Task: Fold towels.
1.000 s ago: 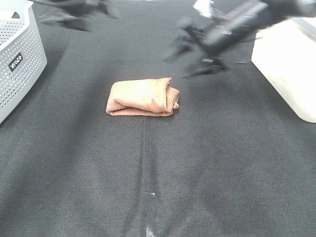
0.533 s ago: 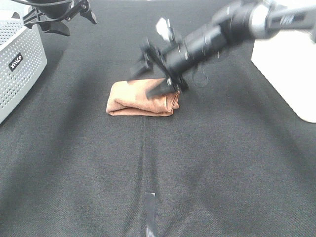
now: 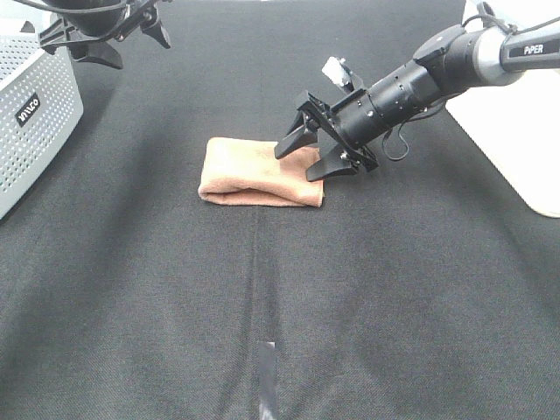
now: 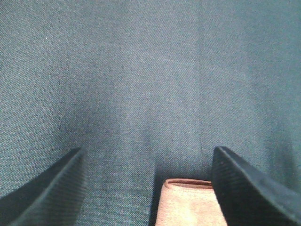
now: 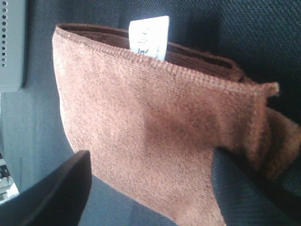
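the folded rust-orange terry towel [image 3: 261, 171] lies mid-bench on the black cloth-covered bench [image 3: 394, 289], flatter and shifted slightly right since a second ago. the right gripper [image 3: 312, 154] has swung down onto its right end, jaws spread wide, clamping nothing. the left gripper [image 3: 111, 37] hangs open at the far left corner beside the grey perforated plastic basket [image 3: 31, 109], contents unseen.

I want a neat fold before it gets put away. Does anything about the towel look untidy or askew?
Slightly. The folded rust-orange terry towel lies flat on the black cloth table, but in the right wrist view its small white tag pokes out between layers and one end bunches unevenly. The right gripper, jaws open, is at that end.
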### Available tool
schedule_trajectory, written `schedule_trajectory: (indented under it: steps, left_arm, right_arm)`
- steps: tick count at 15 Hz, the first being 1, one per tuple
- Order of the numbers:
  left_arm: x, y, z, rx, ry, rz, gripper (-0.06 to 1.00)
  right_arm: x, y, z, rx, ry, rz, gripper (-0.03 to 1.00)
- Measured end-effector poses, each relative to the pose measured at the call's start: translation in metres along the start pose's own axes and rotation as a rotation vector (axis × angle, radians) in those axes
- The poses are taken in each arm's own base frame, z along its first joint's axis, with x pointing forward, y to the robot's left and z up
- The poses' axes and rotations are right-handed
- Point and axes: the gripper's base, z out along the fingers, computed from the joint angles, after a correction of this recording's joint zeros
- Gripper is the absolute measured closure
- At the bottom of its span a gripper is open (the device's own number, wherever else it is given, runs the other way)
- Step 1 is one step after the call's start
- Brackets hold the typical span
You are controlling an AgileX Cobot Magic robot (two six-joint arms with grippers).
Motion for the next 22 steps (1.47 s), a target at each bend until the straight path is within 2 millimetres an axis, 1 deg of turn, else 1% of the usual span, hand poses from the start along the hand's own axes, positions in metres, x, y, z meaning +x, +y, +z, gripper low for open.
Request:
schedule_trajectory:
  steps: [1,2,3,5,6,8,10,11,12,13,14,17,18,19,20,22]
  left_arm:
    - [0.0,0.0,0.0,-0.001,0.003,0.0,0.25]
    - [0.001,0.0,0.0,-0.004,0.014,0.0,0.25]
    - [0.001,0.0,0.0,-0.004,0.014,0.0,0.25]
    - [0.004,0.001,-0.001,-0.019,0.051,0.005,0.25]
    - [0.007,0.003,-0.006,-0.045,0.094,0.038,0.25]
    - [0.01,0.003,-0.023,-0.089,0.163,0.134,0.25]
    - [0.013,0.003,-0.042,-0.137,0.235,0.186,0.25]
    - [0.014,0.002,-0.062,-0.164,0.274,0.203,0.25]
    - [0.012,-0.001,-0.079,-0.17,0.273,0.213,0.25]
    - [0.011,-0.003,-0.088,-0.175,0.269,0.221,0.25]
    - [0.008,-0.007,-0.116,-0.188,0.241,0.241,0.25]
    - [0.0,-0.017,-0.176,-0.191,0.119,0.28,0.25]
    - [0.0,-0.017,-0.176,-0.191,0.119,0.28,0.25]
    - [0.003,-0.02,-0.202,-0.18,0.075,0.288,0.25]
    - [0.008,-0.02,-0.217,-0.174,0.059,0.29,0.25]
    - [0.028,-0.014,-0.243,-0.173,0.061,0.308,0.25]
  right_arm:
    - [0.0,0.003,-0.004,0.016,0.001,-0.029,0.28]
    - [-0.003,0.011,-0.013,0.04,-0.007,-0.073,0.28]
    - [-0.003,0.011,-0.013,0.04,-0.007,-0.073,0.28]
    - [-0.008,0.032,-0.036,0.085,-0.03,-0.161,0.28]
    - [-0.008,0.048,-0.057,0.138,-0.037,-0.209,0.28]
    - [-0.004,0.06,-0.077,0.222,-0.019,-0.212,0.28]
    - [0.004,0.072,-0.095,0.273,0.017,-0.196,0.28]
    - [0.009,0.079,-0.103,0.285,0.051,-0.196,0.28]
    - [0.015,0.088,-0.114,0.303,0.07,-0.195,0.28]
    - [0.017,0.094,-0.123,0.332,0.058,-0.197,0.28]
    - [0.02,0.098,-0.131,0.369,0.046,-0.195,0.28]
    - [0.038,0.112,-0.163,0.521,0.011,-0.2,0.28]
    - [0.038,0.112,-0.163,0.521,0.011,-0.2,0.28]
    - [0.054,0.123,-0.181,0.567,-0.01,-0.206,0.28]
    - [0.067,0.129,-0.189,0.579,-0.016,-0.209,0.28]
    - [0.099,0.143,-0.208,0.594,-0.035,-0.206,0.28]
